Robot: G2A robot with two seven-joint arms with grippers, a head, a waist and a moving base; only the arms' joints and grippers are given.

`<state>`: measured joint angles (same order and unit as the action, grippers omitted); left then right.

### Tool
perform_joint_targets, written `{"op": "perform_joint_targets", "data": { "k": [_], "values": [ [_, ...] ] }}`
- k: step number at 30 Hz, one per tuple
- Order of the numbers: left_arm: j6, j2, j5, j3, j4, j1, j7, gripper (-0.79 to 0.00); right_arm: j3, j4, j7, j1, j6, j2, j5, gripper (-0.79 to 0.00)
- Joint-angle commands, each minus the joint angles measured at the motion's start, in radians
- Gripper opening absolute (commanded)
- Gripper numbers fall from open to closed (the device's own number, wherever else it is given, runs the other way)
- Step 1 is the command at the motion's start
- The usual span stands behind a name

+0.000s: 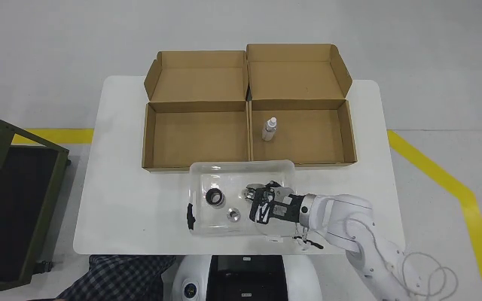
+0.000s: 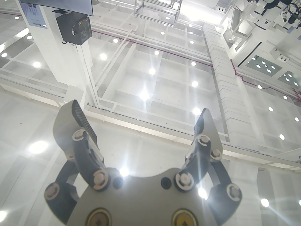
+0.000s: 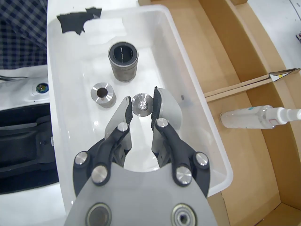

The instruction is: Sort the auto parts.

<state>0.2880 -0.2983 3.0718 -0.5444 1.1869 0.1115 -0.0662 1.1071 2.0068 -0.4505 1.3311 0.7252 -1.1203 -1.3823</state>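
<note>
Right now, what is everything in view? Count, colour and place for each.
table: one, white, under everything.
cardboard boxes: two, brown, open, side by side, table's far side.
spray bottle: one, clear, standing in right box.
plastic bin: one, clear, before the boxes.
black tape: one patch, on bin's rim.
cylinder: one, dark grey, upright in bin.
bushing: one, silver, beside cylinder.
disc: one, silver, in right gripper above bin.
crate: one, dark green, floor beside table.
left gripper: one, grey, open, facing ceiling.
right gripper: one, grey, above bin, closed on disc.

White arm [image 1: 361, 226], grey pincer [image 3: 141, 102], black pads [image 3: 154, 105]
</note>
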Motion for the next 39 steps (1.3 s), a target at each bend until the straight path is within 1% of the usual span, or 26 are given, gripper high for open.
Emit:
{"op": "perform_joint_targets", "data": {
  "k": [1,6,11,16,19,24,33,39],
  "values": [
    [0.000,0.000,0.000,0.000,0.000,0.000,0.000,0.000,0.008,-0.008,0.063,0.001,-0.010,0.000,0.015,-0.785],
    [0.000,0.000,0.000,0.000,0.000,0.000,0.000,0.000,0.029,-0.015,0.185,0.002,-0.014,0.001,0.049,-0.785],
    [0.000,0.000,0.000,0.000,0.000,0.000,0.000,0.000,0.062,0.003,0.320,0.011,-0.024,0.003,0.050,-0.785],
    [0.000,0.000,0.000,0.000,0.000,0.000,0.000,0.000,0.096,0.008,0.467,0.027,-0.005,0.006,0.096,-0.785],
    [0.000,0.000,0.000,0.000,0.000,0.000,0.000,0.000,0.110,0.010,0.527,0.030,0.004,0.006,0.127,-0.785],
    [0.000,0.000,0.000,0.000,0.000,0.000,0.000,0.000,0.127,0.010,0.594,0.029,0.016,0.007,0.167,-0.785],
    [0.000,0.000,0.000,0.000,0.000,0.000,0.000,0.000,0.160,0.013,0.713,0.042,-0.002,0.005,0.236,-0.785],
    [0.000,0.000,0.000,0.000,0.000,0.000,0.000,0.000,0.175,0.009,0.744,0.050,0.003,0.004,0.262,-0.785]
  ]
}}
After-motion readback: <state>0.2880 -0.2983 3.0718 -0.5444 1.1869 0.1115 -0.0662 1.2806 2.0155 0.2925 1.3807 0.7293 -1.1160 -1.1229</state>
